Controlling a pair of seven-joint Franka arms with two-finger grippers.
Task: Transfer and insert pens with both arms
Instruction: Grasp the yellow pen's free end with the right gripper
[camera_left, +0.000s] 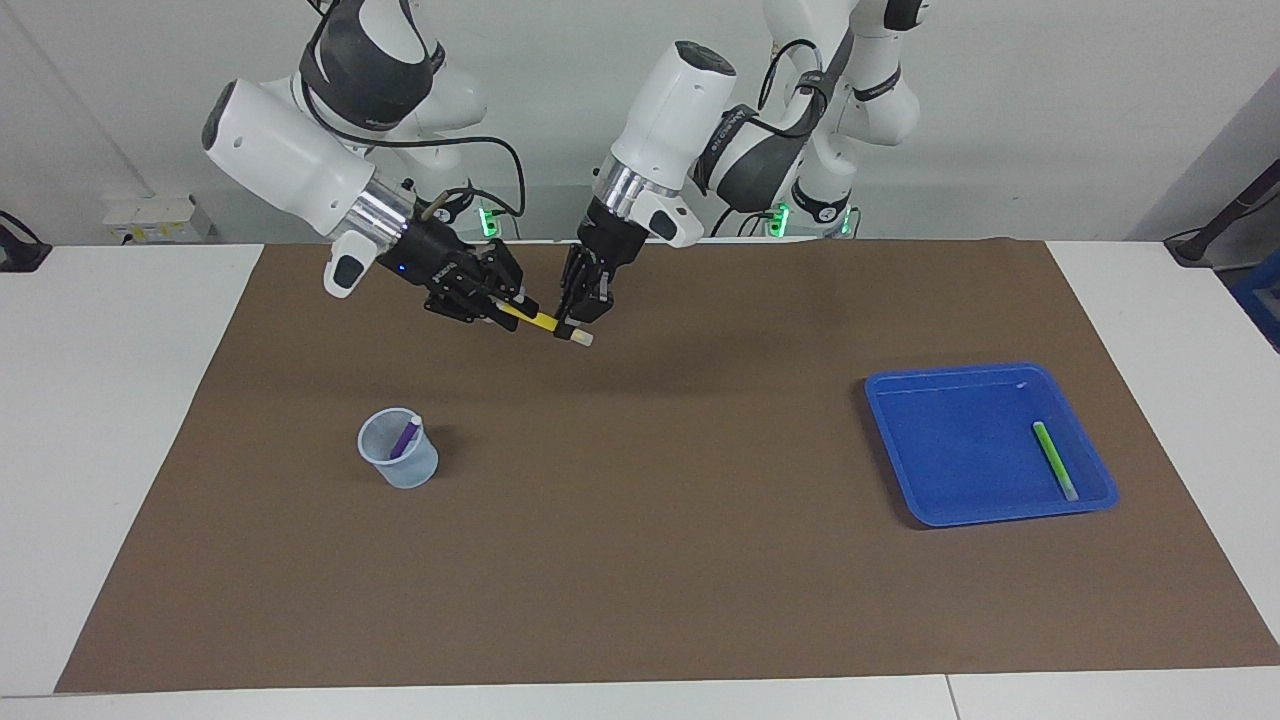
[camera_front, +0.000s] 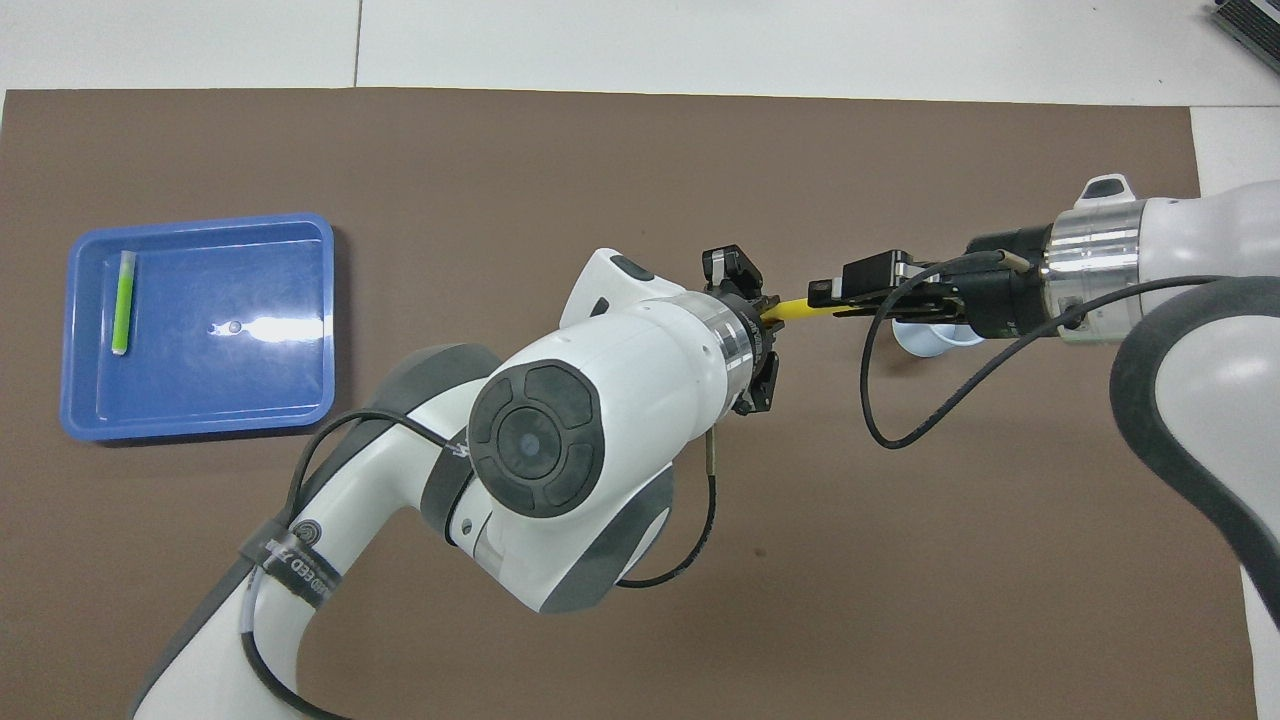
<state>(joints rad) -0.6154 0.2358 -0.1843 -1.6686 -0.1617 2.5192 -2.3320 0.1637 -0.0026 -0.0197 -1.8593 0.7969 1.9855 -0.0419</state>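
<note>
Facing view: left tool (camera_left: 572, 322) clamped yellow pen (camera_left: 540, 321) above desk (camera_left: 640, 560); right tool (camera_left: 503, 303) closing on its opp. end. Left shd release only once right's grip is firm.

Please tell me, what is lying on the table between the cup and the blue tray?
Nothing: between the cup and the blue tray only the bare brown mat shows in the facing view. In the overhead view the arms cover part of that stretch.
</note>
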